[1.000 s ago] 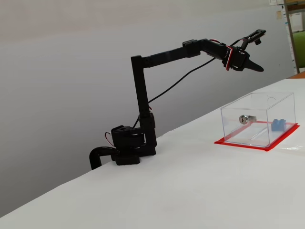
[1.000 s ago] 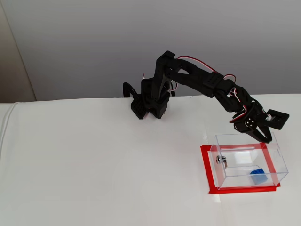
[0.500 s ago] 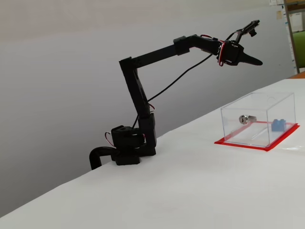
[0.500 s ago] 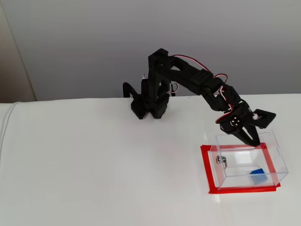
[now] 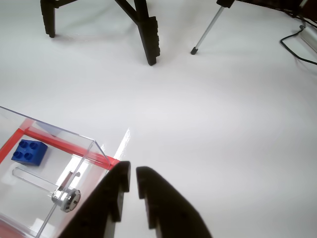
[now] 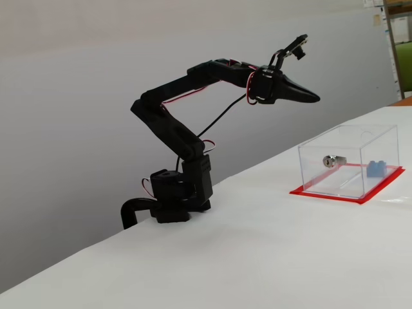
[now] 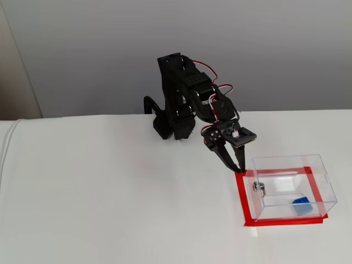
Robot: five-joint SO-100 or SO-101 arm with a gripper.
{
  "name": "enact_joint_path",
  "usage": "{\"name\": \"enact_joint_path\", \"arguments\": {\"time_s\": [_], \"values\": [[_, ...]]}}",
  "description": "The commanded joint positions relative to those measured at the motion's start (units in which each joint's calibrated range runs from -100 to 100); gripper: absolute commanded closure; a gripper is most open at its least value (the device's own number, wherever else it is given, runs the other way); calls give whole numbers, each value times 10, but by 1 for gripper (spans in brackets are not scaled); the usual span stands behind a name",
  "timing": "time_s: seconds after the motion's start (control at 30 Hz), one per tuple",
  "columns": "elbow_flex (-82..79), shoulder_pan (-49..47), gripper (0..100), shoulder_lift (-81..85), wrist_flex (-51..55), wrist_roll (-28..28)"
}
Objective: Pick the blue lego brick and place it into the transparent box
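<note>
The white table (image 7: pixel 110 209) carries everything, and the transparent box (image 7: pixel 318 181) serves as the landmark: it sits within its red tape outline (image 7: pixel 240 190) with a small silver lock (image 7: pixel 259 187) on the wall that faces the arm. The black arm (image 6: pixel 168 122) is folded back toward its base, well apart from the box in a fixed view, with the claw (image 6: pixel 311 97) raised high above the table and clear of the box's top. In the wrist view the claw (image 5: pixel 132 173) hangs just outside the box's near corner, its jaws drawn almost together with only a thin gap between them and nothing held. The blue lego brick (image 5: pixel 29 151) already lies inside the box, on the white floor at the end away from the lock; in another fixed view the blue lego brick (image 7: pixel 301 206) sits near the far corner from the arm. Judged from this, the placing looks done and the step in hand is the retreat: that is best done by keeping the claw high and away from the box walls, so the light box is not nudged out of its outline.
</note>
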State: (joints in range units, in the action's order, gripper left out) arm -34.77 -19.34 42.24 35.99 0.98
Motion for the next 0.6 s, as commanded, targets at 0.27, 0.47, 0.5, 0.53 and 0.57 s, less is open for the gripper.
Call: {"name": "enact_joint_path", "arguments": {"time_s": [0.27,0.47,0.5,0.53,0.57], "values": [[-251,141,99,264,-2,-1],[-368,209,99,366,0,-1],[-387,219,99,381,0,-1],[-405,227,99,395,0,-1],[-425,235,99,410,0,-1]]}}
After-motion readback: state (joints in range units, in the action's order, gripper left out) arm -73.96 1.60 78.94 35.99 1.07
